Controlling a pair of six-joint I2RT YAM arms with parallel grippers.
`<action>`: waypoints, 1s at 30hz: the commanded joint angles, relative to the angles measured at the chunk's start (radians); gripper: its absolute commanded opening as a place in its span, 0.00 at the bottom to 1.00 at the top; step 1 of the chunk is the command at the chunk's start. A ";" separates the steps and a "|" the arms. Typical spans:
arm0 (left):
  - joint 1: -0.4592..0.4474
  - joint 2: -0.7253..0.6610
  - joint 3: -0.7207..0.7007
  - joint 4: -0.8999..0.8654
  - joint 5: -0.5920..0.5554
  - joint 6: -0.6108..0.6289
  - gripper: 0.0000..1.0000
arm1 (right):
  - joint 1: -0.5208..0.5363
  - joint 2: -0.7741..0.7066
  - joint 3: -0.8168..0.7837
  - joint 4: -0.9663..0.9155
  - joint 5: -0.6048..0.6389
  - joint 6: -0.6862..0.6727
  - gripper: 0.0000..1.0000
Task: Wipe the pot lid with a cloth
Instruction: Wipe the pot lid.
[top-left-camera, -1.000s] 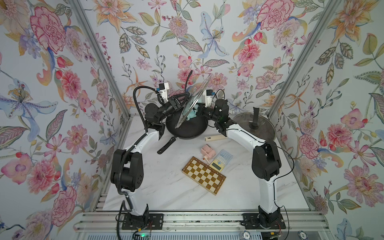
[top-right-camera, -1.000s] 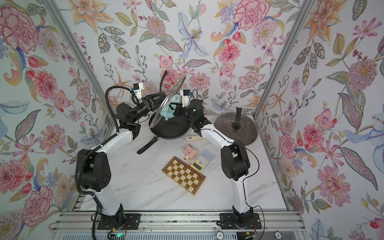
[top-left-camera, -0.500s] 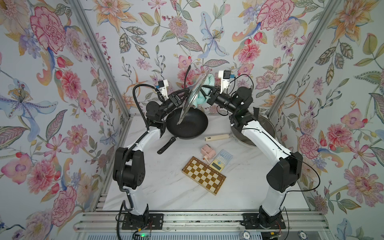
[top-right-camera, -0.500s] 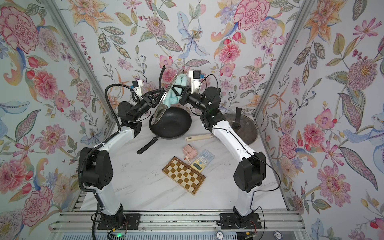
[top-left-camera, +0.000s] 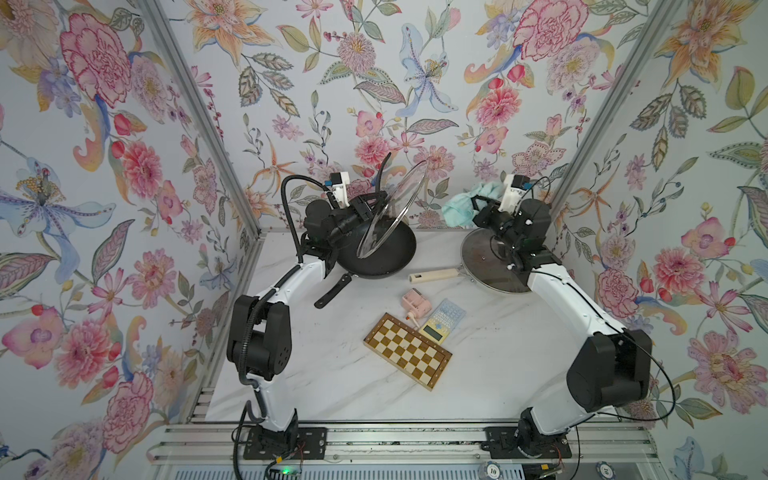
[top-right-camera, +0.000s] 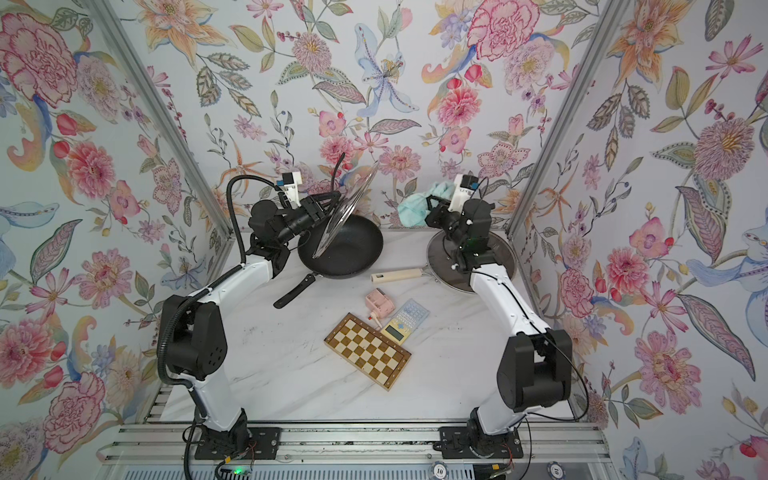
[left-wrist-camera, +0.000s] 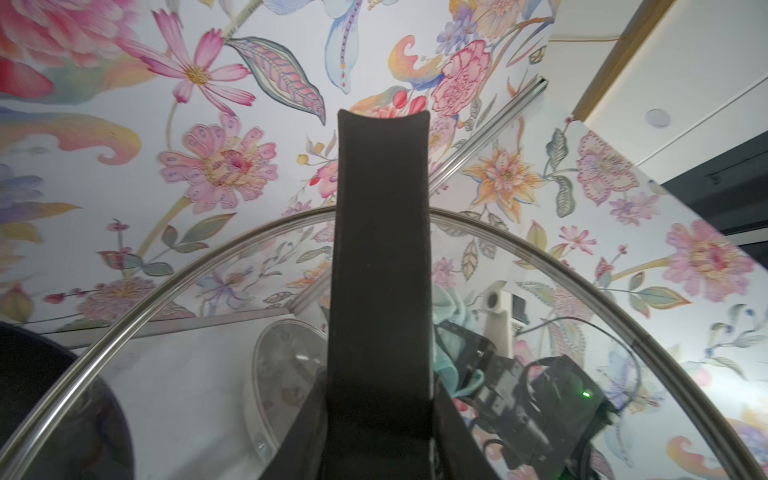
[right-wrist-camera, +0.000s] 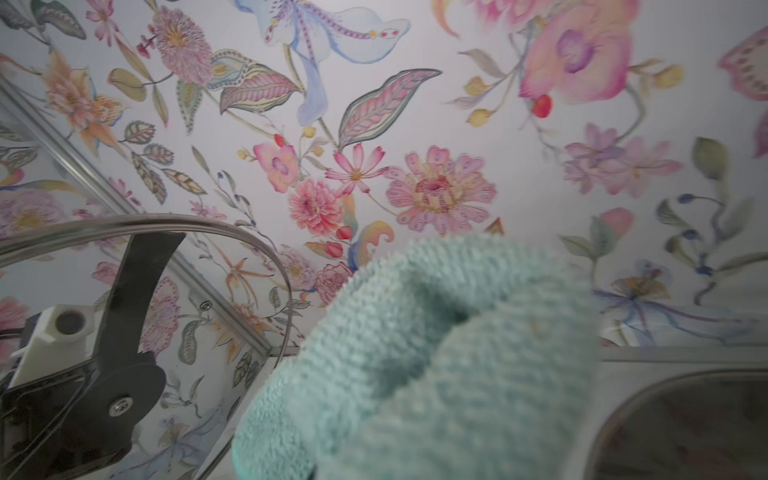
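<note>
The pot lid (top-left-camera: 392, 216) (top-right-camera: 349, 216) is clear glass with a metal rim. It stands tilted on edge above a black pan. My left gripper (top-left-camera: 365, 210) (top-right-camera: 322, 208) is shut on its black handle (left-wrist-camera: 380, 270), which fills the middle of the left wrist view. The mint-green cloth (top-left-camera: 461, 205) (top-right-camera: 415, 208) is bunched in my shut right gripper (top-left-camera: 477, 210), up near the back wall. A gap separates the cloth from the lid. In the right wrist view the cloth (right-wrist-camera: 436, 353) hides the jaws, and the lid (right-wrist-camera: 232, 241) shows to one side.
The black pan (top-left-camera: 386, 257) sits under the lid, its handle pointing forward. A grey pan (top-left-camera: 490, 270) with a cream handle (top-left-camera: 436, 274) lies below my right wrist. Mid-table lie a checkered board (top-left-camera: 407, 351), a pink gadget (top-left-camera: 417, 301) and a calculator (top-left-camera: 440, 320).
My right gripper has swung the cloth up along the lid and then off it to the right, over the grey pan. The left gripper still holds the lid tilted.
</note>
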 joint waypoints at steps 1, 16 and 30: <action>-0.040 -0.155 0.058 -0.166 -0.255 0.332 0.00 | 0.011 -0.206 0.023 -0.082 0.061 -0.123 0.00; -0.235 -0.116 0.110 -0.118 -0.733 0.716 0.00 | 0.576 -0.186 0.183 -0.547 0.147 -0.433 0.00; -0.292 -0.131 0.161 -0.145 -0.755 0.793 0.00 | 0.629 -0.053 0.050 -0.388 0.305 -0.343 0.00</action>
